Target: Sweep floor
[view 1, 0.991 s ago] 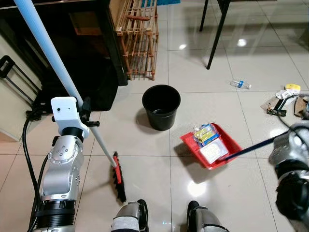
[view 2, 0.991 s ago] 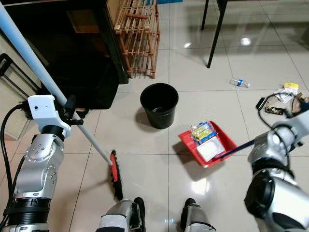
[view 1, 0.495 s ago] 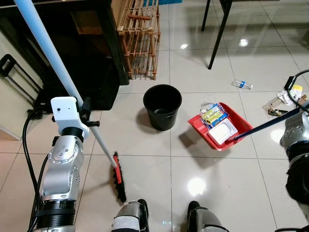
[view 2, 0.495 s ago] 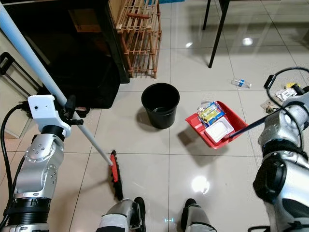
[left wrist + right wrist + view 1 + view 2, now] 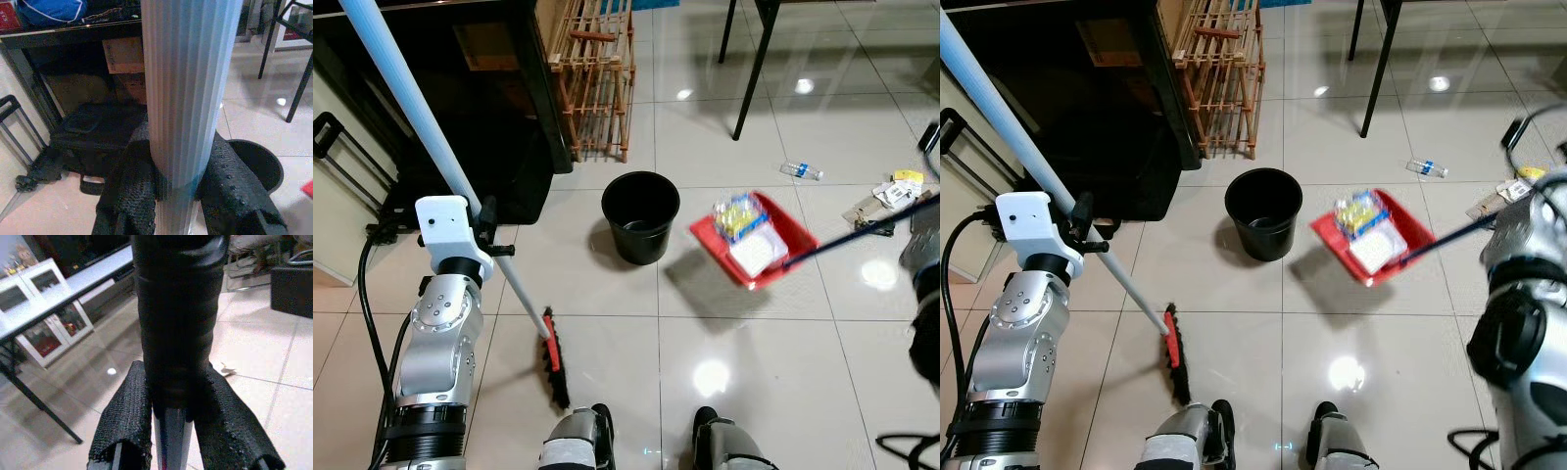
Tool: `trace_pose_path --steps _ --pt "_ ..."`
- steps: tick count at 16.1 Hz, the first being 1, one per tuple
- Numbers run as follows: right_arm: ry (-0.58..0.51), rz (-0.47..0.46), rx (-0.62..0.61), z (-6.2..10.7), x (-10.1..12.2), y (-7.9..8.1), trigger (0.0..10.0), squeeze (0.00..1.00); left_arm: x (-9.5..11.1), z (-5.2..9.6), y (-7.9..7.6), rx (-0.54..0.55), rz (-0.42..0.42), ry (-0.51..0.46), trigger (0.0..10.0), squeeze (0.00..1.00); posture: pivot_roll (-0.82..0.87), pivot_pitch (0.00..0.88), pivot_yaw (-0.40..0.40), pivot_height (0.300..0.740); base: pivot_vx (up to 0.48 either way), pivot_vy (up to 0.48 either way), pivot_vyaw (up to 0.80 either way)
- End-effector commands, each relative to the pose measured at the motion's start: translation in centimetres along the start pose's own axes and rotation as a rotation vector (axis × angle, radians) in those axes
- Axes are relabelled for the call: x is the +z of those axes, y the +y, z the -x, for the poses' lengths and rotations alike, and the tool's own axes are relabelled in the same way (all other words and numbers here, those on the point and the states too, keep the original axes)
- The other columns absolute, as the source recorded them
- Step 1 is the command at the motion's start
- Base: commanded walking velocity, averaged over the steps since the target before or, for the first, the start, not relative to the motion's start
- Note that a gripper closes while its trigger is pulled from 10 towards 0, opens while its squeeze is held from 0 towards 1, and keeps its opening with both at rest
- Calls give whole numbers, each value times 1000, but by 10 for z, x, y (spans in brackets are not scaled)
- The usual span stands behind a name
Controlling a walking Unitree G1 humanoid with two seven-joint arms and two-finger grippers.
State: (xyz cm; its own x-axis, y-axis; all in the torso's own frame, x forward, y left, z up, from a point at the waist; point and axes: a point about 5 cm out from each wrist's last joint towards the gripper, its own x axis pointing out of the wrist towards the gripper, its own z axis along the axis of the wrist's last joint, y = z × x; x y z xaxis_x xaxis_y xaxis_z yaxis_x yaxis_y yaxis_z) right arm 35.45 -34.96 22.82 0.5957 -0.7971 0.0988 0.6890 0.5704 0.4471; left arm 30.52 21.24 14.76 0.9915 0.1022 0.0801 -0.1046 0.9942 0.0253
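Your right claw (image 5: 183, 431) is clenched on the dustpan handle (image 5: 1449, 237) — the red dustpan (image 5: 759, 240), loaded with litter, hangs tilted just right of the black bin (image 5: 640, 215). Your left claw (image 5: 178, 196) grips the broom (image 5: 440, 162) — its bristles rest on the near floor (image 5: 783, 372).

dustpan (image 5: 752, 240): lifted off floor | moved nearer bin (image 5: 640, 215) | now tilted

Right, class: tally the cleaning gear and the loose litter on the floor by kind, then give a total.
Broom: 1
Red dustpan: 1
Black bin: 1
Plastic bottle on the floor: 1
Pile of scraps on the floor: 1
Total: 5
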Motion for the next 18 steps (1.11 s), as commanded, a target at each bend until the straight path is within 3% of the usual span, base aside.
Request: trace_pose_path --steps 1,11,18 --pt "-49 -49 35 -5 20 12 10000 0 12 -1 6 25 -9 -56 10000 0 95 160 94 740 0 0 0" --pt "-60 -121 140 -3 46 54 10000 0 7 2 -2 32 17 -57 10000 0 85 140 46 740 0 0 0" --pt "-41 -109 224 5 44 76 10000 0 8 3 0 40 18 -68 10000 0 81 130 43 740 0 0 0"
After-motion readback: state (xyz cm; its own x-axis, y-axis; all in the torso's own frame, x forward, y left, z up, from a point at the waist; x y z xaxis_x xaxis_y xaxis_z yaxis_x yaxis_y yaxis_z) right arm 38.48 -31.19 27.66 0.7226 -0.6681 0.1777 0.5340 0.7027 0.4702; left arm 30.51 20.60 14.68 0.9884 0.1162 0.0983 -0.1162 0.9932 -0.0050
